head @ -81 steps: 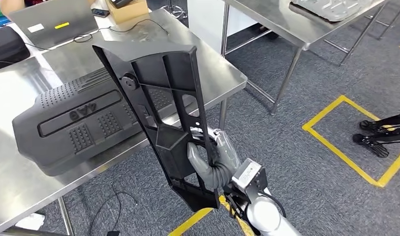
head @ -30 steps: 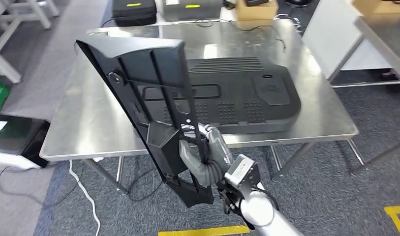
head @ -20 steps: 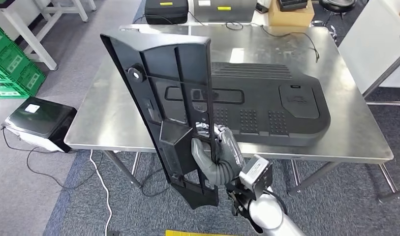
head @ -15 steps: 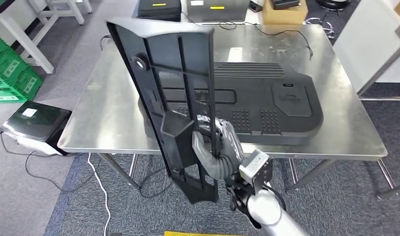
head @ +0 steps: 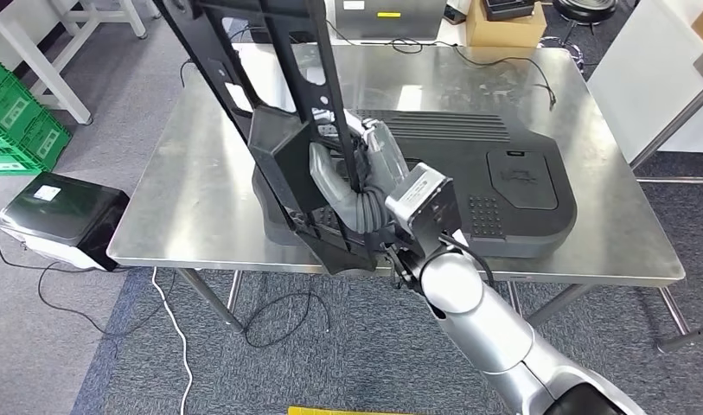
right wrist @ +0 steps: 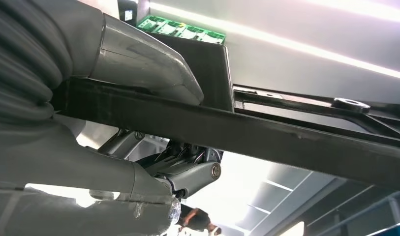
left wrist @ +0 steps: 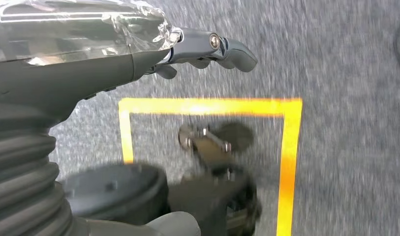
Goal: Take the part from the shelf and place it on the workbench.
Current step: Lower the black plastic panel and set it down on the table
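Right hand (head: 358, 186) wrapped around a rib low on the long black ribbed plastic frame part (head: 274, 130), thumb on one side and fingers on the other, as confirmed in the right wrist view (right wrist: 138, 64). Carried near upright and tilted, lower end just over the near edge of the stainless steel workbench (head: 192, 199), upper end running out of the head view. Probably held steep to clear the edge before being laid flat. Just behind, one large black textured plastic panel (head: 503, 186) lying flat mid-bench, taking up the middle; bare steel left toward the left edge. Left hand (left wrist: 207, 46) hanging empty over grey carpet (left wrist: 345, 73), fingers loosely curled. Two black parts in all, one held, one resting.
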